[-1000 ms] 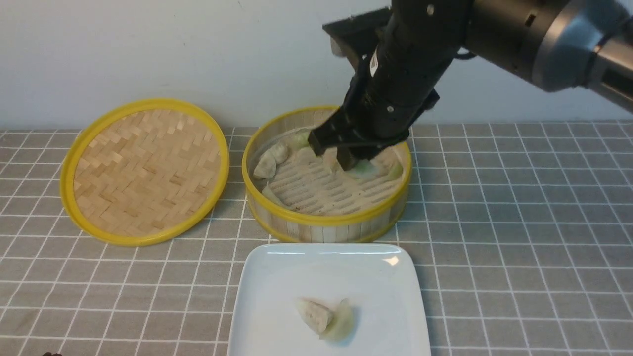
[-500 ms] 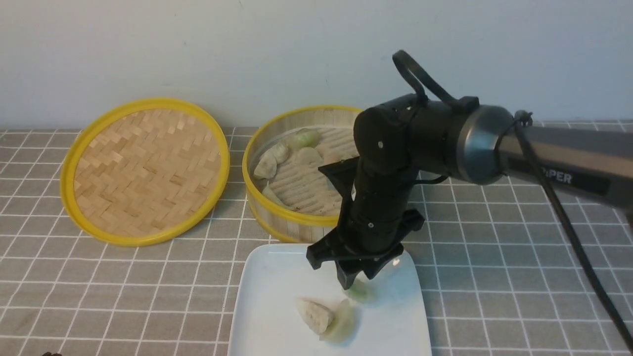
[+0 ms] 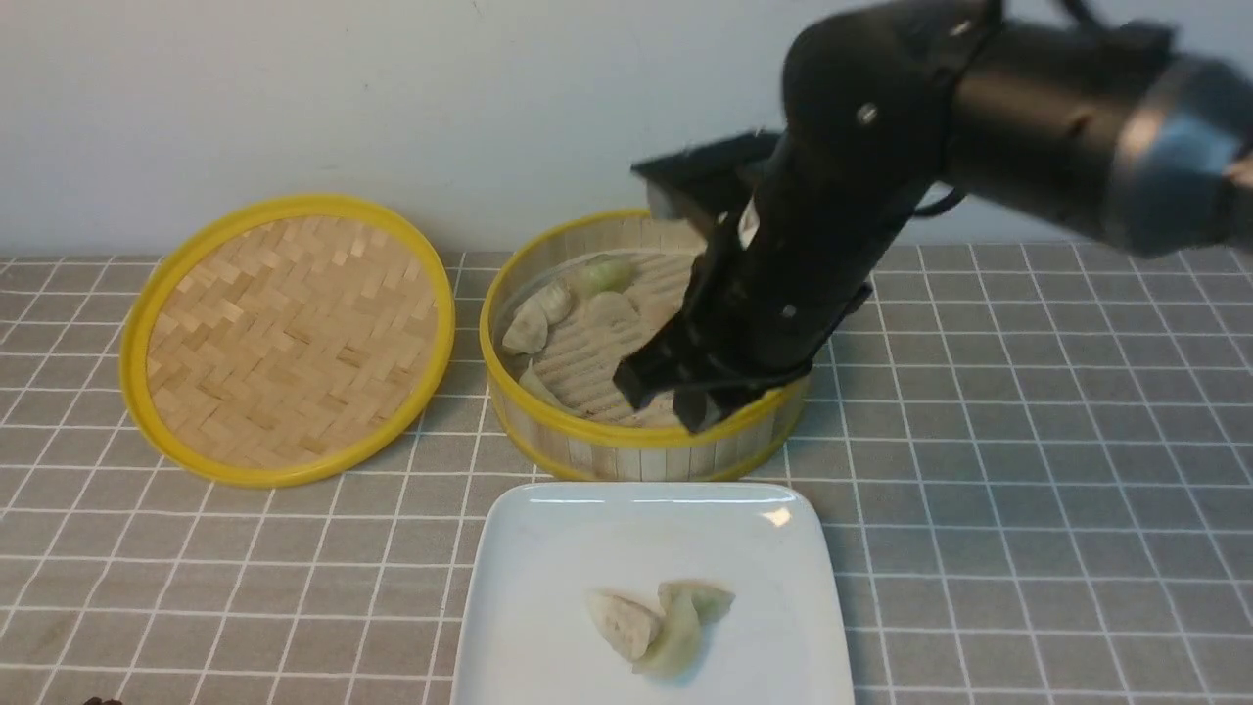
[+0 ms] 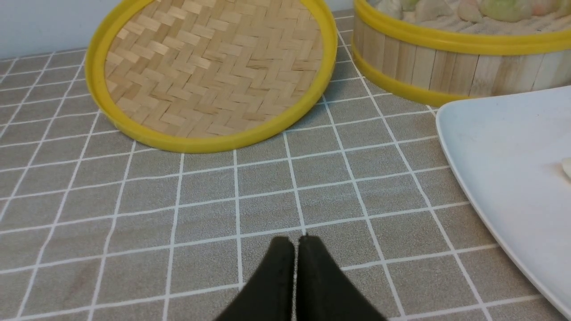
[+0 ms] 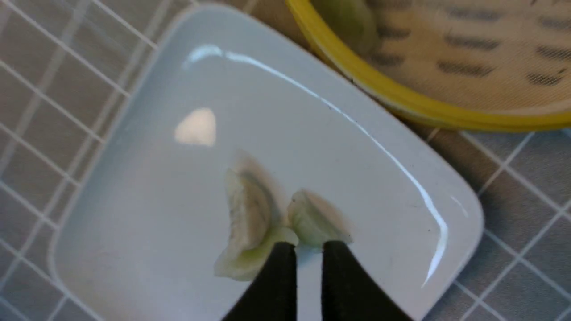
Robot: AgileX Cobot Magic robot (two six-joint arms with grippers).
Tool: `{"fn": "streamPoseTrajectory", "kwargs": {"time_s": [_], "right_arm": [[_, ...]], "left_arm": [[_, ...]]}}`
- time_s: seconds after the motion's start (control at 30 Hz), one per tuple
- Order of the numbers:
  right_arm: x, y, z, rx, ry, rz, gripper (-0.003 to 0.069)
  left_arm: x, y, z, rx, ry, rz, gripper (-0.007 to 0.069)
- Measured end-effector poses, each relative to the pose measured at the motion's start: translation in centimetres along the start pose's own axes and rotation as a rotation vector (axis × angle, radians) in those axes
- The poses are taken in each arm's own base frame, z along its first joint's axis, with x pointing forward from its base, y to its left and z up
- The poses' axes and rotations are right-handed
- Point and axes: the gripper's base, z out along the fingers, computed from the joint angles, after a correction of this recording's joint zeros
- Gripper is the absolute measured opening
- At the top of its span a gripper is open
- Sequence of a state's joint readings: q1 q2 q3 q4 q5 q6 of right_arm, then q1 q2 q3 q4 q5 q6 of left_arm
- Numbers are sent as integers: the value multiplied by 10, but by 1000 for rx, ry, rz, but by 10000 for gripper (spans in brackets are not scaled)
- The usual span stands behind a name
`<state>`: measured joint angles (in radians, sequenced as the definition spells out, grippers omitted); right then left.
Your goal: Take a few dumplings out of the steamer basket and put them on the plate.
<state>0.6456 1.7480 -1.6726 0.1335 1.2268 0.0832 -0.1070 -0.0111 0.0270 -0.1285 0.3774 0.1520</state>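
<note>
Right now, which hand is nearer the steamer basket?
Right. The right hand hangs by the steamer basket; the left hand sits low over the tablecloth, well short of it.

White plate [image 3: 548, 558], yellow-rimmed steamer basket [image 3: 626, 437]

On the tabletop [image 3: 1028, 470] the steamer basket [image 3: 607, 456] stands in the middle towards the back, with the lid [image 3: 289, 338] leaning against the wall just beside it on the left. The plate [image 3: 548, 548] lies before the basket, near its front wall but apart from it. Three dumplings [image 3: 661, 617] lie together on the plate's near half, touching one another. Other dumplings [image 3: 533, 323] lie in the basket along its left and back wall. The right gripper [image 3: 671, 401] hangs over the plate's back part, higher than the basket's rim. The left gripper [image 4: 295, 243] is low over the tabletop, on the near side of the lid, left of the plate
</note>
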Motion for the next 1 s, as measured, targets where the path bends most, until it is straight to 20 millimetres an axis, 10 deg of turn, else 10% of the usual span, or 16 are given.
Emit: {"fn": "streamPoseTrajectory", "kwargs": {"time_s": [0.2, 0.4, 0.8, 1.0], "right_arm": [[36, 7, -146, -17, -369, -25, -12], [101, -1, -218, 14, -655, -28, -14], [270, -29, -213, -16, -1319, -37, -15], [310, -38, -191, -77, -1446, 15, -15]], "left_arm": [[0, 0, 0, 0, 0, 0, -5], [0, 0, 0, 0, 0, 0, -5], [0, 0, 0, 0, 0, 0, -5], [0, 0, 0, 0, 0, 0, -5]]}}
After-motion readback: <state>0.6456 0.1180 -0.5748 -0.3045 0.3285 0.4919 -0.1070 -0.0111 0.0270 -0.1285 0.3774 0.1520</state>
